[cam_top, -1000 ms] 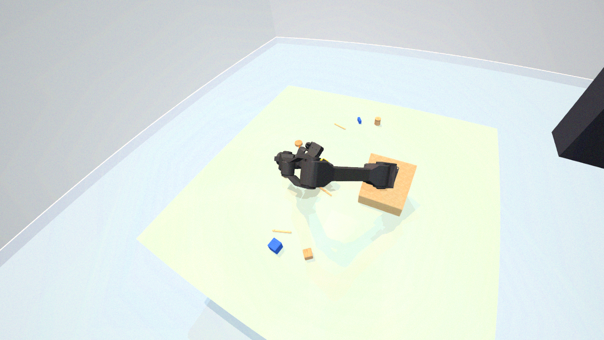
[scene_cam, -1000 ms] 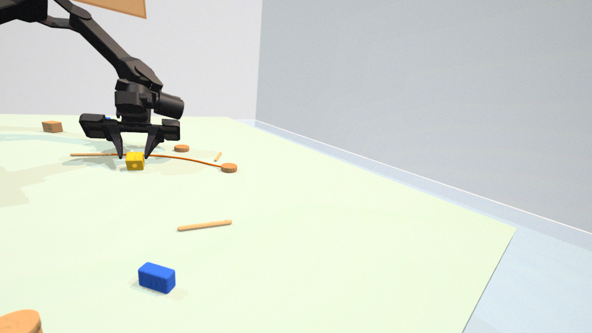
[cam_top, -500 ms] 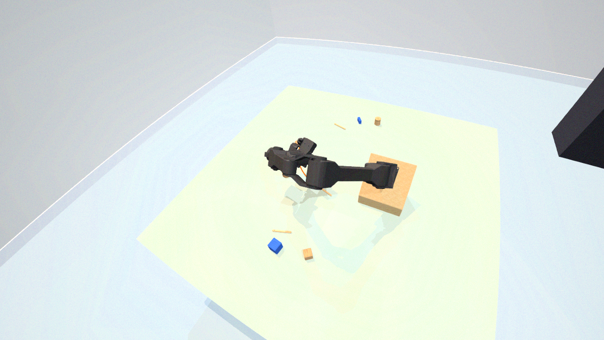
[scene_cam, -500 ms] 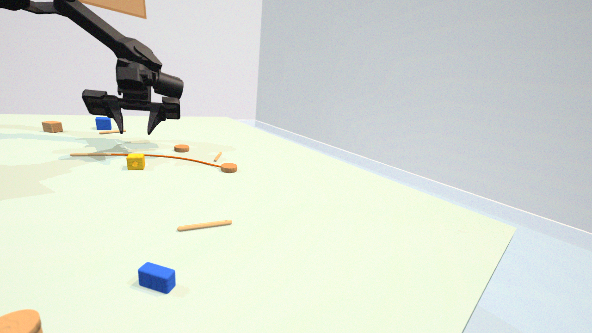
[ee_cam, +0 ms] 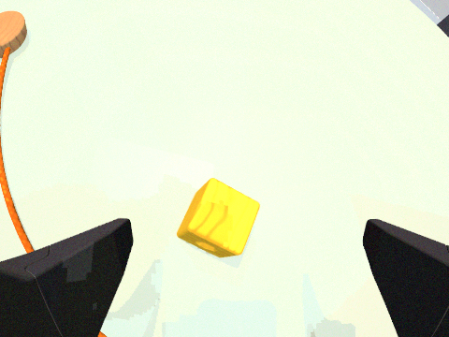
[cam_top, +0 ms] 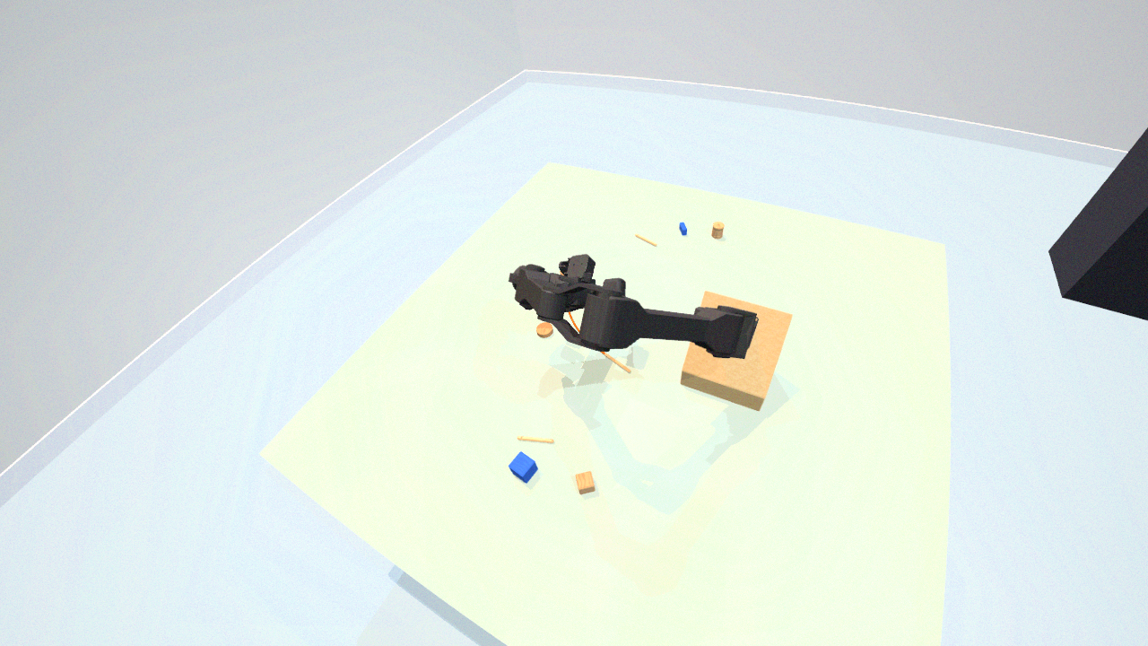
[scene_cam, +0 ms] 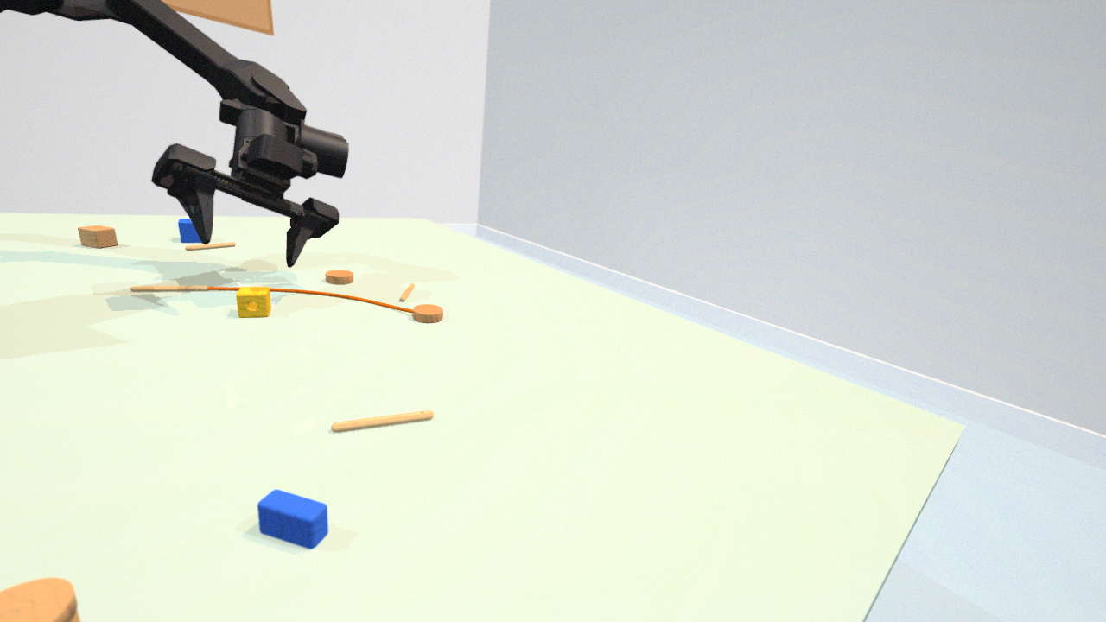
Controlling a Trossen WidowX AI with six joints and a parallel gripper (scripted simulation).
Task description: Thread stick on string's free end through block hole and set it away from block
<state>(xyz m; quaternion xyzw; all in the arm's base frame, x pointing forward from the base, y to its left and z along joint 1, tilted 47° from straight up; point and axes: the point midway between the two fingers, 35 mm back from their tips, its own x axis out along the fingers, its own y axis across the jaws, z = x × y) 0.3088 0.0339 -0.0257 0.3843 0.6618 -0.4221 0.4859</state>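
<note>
The yellow block (scene_cam: 253, 302) (ee_cam: 224, 217) rests on the table, a hole visible in one side; the arm hides it in the top view. My gripper (scene_cam: 248, 253) (ee_cam: 251, 234) is wide open and empty, above the block, fingertips clear of it. The orange string (cam_top: 574, 323) (scene_cam: 347, 296) (ee_cam: 9, 203) curves past the block, apart from it in the wrist view. One end is at the round button (scene_cam: 427, 313) (ee_cam: 11, 30); the other bears the stick (cam_top: 618, 363) (scene_cam: 166, 288), flat on the table.
A loose disc (cam_top: 543, 330) (scene_cam: 339, 276) and short stick (scene_cam: 407, 292) lie near the string. Other sticks (cam_top: 645, 240) (cam_top: 535, 439), blue blocks (cam_top: 682, 229) (cam_top: 523, 467), a wooden cylinder (cam_top: 717, 231) and wooden block (cam_top: 585, 482) lie farther out. The arm stands on a wooden base (cam_top: 770, 345).
</note>
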